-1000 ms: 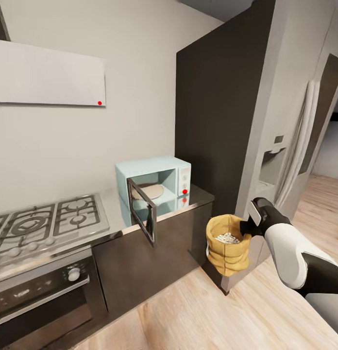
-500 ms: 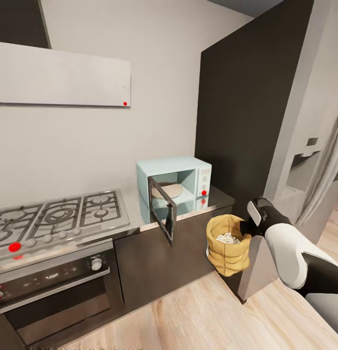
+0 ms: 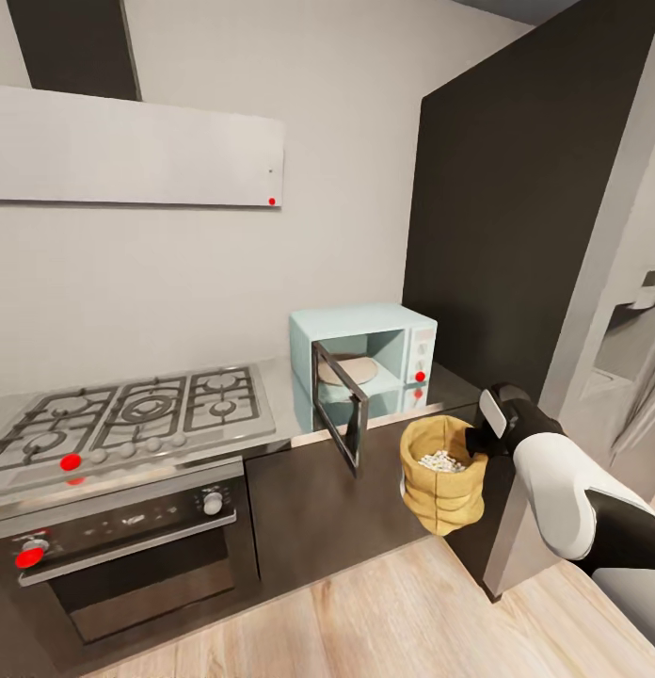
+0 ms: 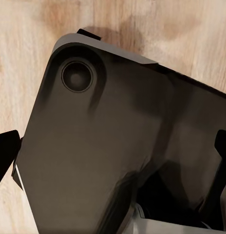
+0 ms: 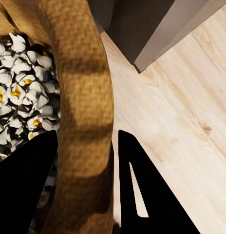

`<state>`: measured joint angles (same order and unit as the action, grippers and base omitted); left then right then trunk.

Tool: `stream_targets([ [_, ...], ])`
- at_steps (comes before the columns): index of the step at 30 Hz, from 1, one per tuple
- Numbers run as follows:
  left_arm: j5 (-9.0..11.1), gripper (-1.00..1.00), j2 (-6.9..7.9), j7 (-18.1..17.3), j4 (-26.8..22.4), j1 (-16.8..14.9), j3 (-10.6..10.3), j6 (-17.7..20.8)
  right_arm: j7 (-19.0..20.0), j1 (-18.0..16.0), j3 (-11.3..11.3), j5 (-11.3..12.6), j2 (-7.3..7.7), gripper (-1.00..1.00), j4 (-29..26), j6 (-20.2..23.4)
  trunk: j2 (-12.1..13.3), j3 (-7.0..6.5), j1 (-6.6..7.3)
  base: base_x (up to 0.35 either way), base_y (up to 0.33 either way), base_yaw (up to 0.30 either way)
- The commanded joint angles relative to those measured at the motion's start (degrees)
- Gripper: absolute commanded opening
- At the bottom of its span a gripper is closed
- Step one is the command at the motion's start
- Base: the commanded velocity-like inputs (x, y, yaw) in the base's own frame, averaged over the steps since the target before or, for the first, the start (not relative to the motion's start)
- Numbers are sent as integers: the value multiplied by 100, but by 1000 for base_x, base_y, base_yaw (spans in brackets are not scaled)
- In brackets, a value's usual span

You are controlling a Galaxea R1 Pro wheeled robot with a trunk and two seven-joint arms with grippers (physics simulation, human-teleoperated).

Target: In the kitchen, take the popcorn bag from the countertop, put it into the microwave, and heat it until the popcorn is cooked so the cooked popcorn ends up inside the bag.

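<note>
The tan popcorn bag (image 3: 442, 490) hangs in the air in front of the dark cabinet fronts, below and right of the microwave. My right gripper (image 3: 476, 441) is shut on its rolled rim (image 5: 84, 112), one finger (image 5: 25, 185) inside the sack and one finger (image 5: 137, 190) outside. Whitish popcorn (image 3: 442, 461) with yellow specks (image 5: 18, 87) fills the bag. The mint-blue microwave (image 3: 365, 330) stands on the steel countertop (image 3: 288, 419) with its dark glass door (image 3: 342, 414) swung open. My left gripper (image 4: 113, 146) is open over a dark part of the robot's base.
A gas hob (image 3: 130, 414) and a steel oven (image 3: 130, 551) sit left of the microwave, under a pale range hood (image 3: 130, 151). A tall dark cabinet (image 3: 497, 235) rises right of the microwave, with a fridge (image 3: 638, 367) beyond. Light wood floor (image 3: 384, 621) lies below.
The whole picture has slid right, so the camera has turned left toward the hob and microwave. The bag and right arm keep the same place in the view.
</note>
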<state>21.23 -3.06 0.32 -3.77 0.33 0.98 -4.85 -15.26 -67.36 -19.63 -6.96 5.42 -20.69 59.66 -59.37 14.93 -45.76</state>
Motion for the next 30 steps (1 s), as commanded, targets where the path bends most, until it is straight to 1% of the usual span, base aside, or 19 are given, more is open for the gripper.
stream_targets([
  [1, 21, 100, -1, 3, -10, 2, 7, -7, 18, -5, -49, -54, -6, -100, -5, 15, -4, 6, -1, 0, 0, 3],
  [10, 21, 100, 6, 3, -10, 2, 7, -7, 41, -5, -47, -28, -15, -100, -12, 28, -4, 6, -1, 0, 0, 0],
  [15, 13, 100, -1, 3, -10, 2, 14, -15, 14, -5, -52, -36, -127, -100, -22, 34, -4, 6, -1, 0, 0, 0],
  [19, 13, 100, -1, 3, -10, 2, 13, -16, 6, -5, -65, -58, -112, -100, -138, 34, -4, 6, -1, 0, 0, 0],
  [20, 13, 100, -1, 3, -10, 2, 13, -16, 6, -5, -66, -57, -109, -100, -205, 34, -4, 6, -1, 0, 0, 0],
  [24, 16, 100, -1, 3, -10, 2, 16, -16, 5, -5, -67, -53, -100, -100, -930, 34, -4, 6, -1, 0, 0, 0],
  [26, 13, 100, -1, 3, -10, 2, 16, -16, 5, -5, -64, -52, -96, -100, -1165, 34, -4, 6, -1, 0, 0, 0],
  [28, 15, 100, -1, 3, -10, 2, 16, -16, 1, -6, -60, -51, -106, -100, -1337, 34, -4, 6, -1, 0, 0, 0],
  [30, 17, 100, -1, 3, -12, 2, 16, -16, -2, -12, -42, -49, -110, -100, -1392, 34, -4, 6, -1, 0, 0, 0],
])
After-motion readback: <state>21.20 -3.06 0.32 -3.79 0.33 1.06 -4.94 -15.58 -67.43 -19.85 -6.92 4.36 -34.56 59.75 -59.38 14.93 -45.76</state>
